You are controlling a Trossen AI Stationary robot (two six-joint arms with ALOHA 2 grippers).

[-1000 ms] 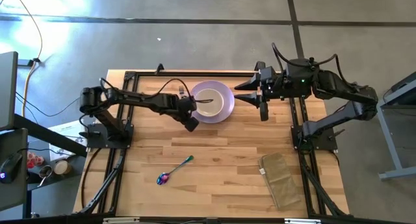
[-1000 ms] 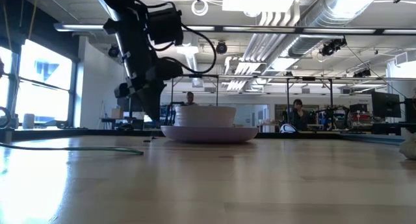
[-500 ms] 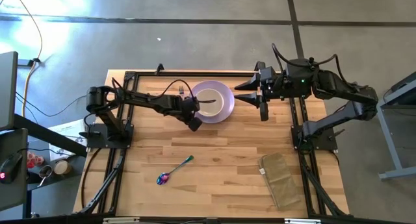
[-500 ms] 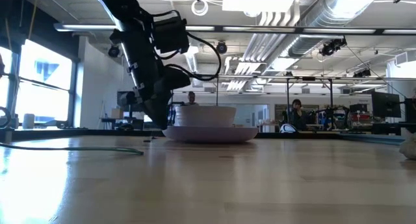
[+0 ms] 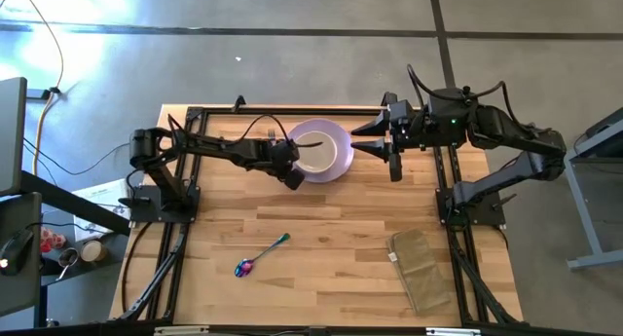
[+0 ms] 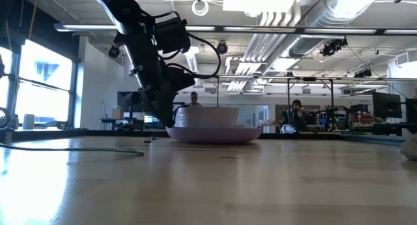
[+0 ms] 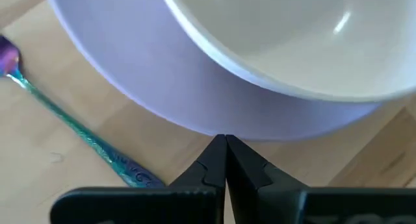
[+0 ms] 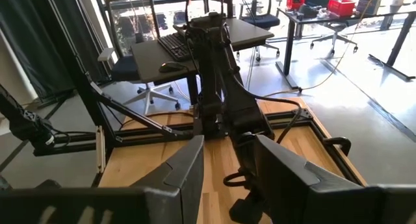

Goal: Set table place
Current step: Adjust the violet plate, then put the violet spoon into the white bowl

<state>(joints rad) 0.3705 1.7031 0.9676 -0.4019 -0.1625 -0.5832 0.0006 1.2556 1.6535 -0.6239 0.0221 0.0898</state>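
Left tool (image 7: 225, 146) pinched shut, empty, nudging plate (image 7: 195, 100) rim — stiff, slick, breakable — best gripped at edge.

Cream bowl (image 5: 313, 158) on lavender plate (image 5: 334, 140), spoon (image 5: 259, 255) apart

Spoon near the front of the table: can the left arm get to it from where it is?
Probably yes: bare table lies between the shut left gripper at the plate and the spoon.
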